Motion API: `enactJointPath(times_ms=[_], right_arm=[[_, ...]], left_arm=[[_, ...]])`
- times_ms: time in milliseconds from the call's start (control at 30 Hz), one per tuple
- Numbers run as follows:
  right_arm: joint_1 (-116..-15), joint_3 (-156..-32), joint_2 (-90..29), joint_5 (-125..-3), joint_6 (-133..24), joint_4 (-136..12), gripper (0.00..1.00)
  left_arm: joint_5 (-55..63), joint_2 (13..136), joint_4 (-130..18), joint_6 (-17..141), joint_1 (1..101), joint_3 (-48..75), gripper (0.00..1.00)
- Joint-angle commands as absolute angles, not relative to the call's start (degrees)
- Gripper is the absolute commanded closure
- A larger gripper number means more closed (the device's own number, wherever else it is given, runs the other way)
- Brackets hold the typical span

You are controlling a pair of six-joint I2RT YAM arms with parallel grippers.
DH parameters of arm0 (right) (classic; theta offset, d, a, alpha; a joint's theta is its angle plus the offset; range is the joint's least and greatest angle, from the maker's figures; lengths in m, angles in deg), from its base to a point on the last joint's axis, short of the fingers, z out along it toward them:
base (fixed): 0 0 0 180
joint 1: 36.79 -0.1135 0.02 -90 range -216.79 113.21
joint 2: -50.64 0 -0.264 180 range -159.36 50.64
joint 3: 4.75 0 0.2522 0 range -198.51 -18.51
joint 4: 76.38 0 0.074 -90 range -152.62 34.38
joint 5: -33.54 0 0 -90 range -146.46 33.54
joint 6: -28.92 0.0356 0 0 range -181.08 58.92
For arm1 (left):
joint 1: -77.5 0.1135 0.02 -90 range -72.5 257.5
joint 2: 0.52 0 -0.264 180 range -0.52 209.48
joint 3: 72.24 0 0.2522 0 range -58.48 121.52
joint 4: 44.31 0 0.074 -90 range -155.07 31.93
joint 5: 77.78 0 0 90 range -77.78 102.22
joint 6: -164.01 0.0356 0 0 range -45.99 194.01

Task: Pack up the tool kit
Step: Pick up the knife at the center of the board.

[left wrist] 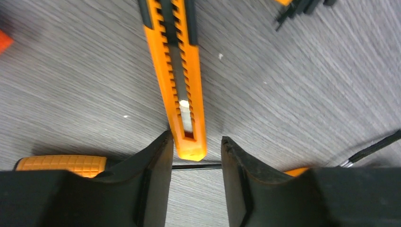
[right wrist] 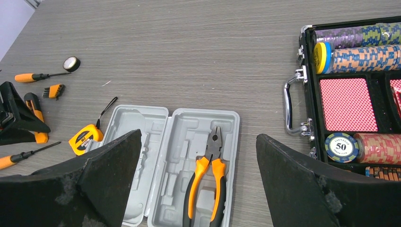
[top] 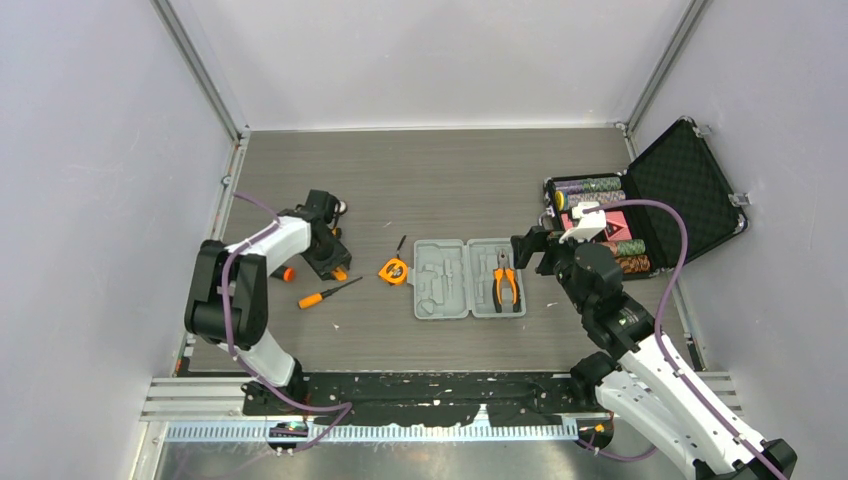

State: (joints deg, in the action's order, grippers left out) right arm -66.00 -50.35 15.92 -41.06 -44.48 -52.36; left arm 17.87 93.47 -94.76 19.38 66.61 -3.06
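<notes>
Top external, my count: one grey case (top: 445, 282) open mid-table | one pliers (top: 506, 285) in its right half, long axis near-to-far, nose pointing away from me | two screwdrivers (right wrist: 29, 76), one tape measure (top: 393, 270) left of the case | left gripper (left wrist: 196, 138) narrow, astride the orange knife (left wrist: 179, 71) end, gap showing | right gripper (right wrist: 198, 137) wide, empty

Worktop (top: 420, 190): grey, fine wood grain. Tool kit case (right wrist: 151, 123): plain light grey. Pliers (right wrist: 211, 163): orange-and-black handles, dull steel head. Tape measure (right wrist: 85, 138): yellow-orange, black trim. Utility knife (left wrist: 182, 75): orange, black ribbed track. Poker case (top: 685, 185): black, quilted lid lining. Cards (right wrist: 347, 104): red lattice. Chips (right wrist: 364, 56): blue-orange stripes.
</notes>
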Motion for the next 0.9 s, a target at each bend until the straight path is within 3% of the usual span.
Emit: enactJointPath(times_ms=[0, 300, 467, 533, 733, 867], right_arm=[[-66.42, -50.41, 16.99, -39.68, -44.96, -55.34, 0.04], [-66.54, -50.38, 17.07, -39.52, -45.08, -55.29, 0.04], [-66.5, -50.33, 17.02, -39.42, -45.08, -55.31, 0.04], [-66.49, -50.33, 16.87, -39.55, -45.08, -55.32, 0.04], [-66.49, -50.41, 16.55, -39.74, -45.06, -55.35, 0.04], [-66.49, -50.53, 16.5, -39.8, -45.12, -55.24, 0.04]], left_arm=[[15.29, 95.01, -94.44, 19.87, 63.95, -2.1, 0.61], [13.45, 94.12, -96.98, 21.52, 58.09, -2.5, 0.8], [13.01, 91.0, -97.86, 21.61, 54.6, -5.51, 0.81], [12.89, 90.45, -98.52, 21.92, 53.18, -6.17, 0.77], [15.99, 87.57, -99.21, 21.91, 51.93, -6.37, 0.48], [21.27, 86.13, -101.17, 23.06, 52.61, -2.17, 0.43]])
